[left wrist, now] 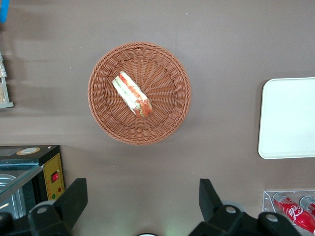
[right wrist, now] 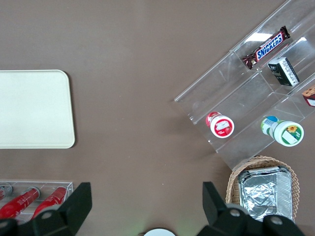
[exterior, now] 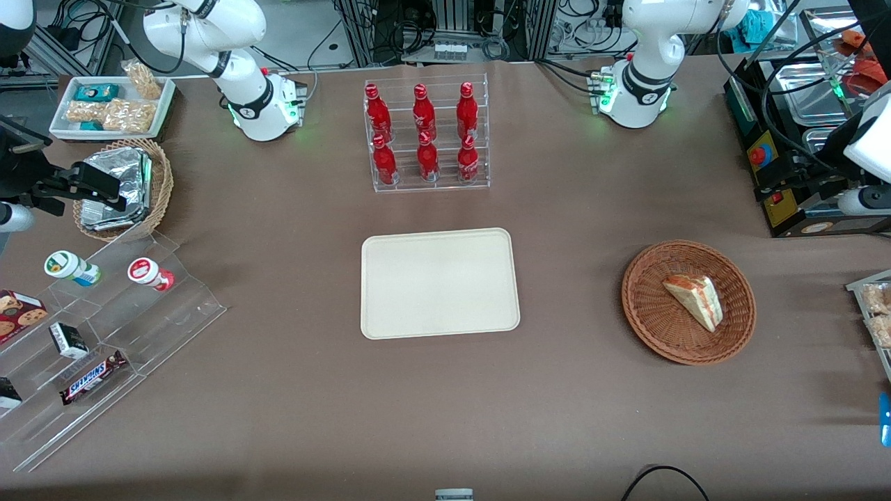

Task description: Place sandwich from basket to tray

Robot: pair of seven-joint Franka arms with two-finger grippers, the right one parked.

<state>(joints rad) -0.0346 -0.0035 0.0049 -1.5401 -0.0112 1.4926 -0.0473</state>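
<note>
The sandwich [exterior: 694, 300] is a wrapped white wedge with red and green filling. It lies in the reddish-brown wicker basket [exterior: 640, 306] toward the working arm's end of the table. The cream tray [exterior: 438, 282] lies empty at the table's middle. My left gripper [exterior: 779, 177] hangs high above the table, farther from the front camera than the basket. In the left wrist view the gripper [left wrist: 141, 196] is open and empty, its fingers [left wrist: 74, 196] wide apart over bare tablecloth, apart from the sandwich [left wrist: 132, 93], the basket [left wrist: 106, 118] and the tray [left wrist: 290, 118].
A clear rack of red bottles [exterior: 426, 136] stands farther back than the tray. A black control box with a red button [exterior: 766, 160] sits near my gripper. Toward the parked arm's end are a stepped acrylic shelf [exterior: 104, 327], a paler basket of foil packets [exterior: 122, 188] and a white snack tray [exterior: 111, 104].
</note>
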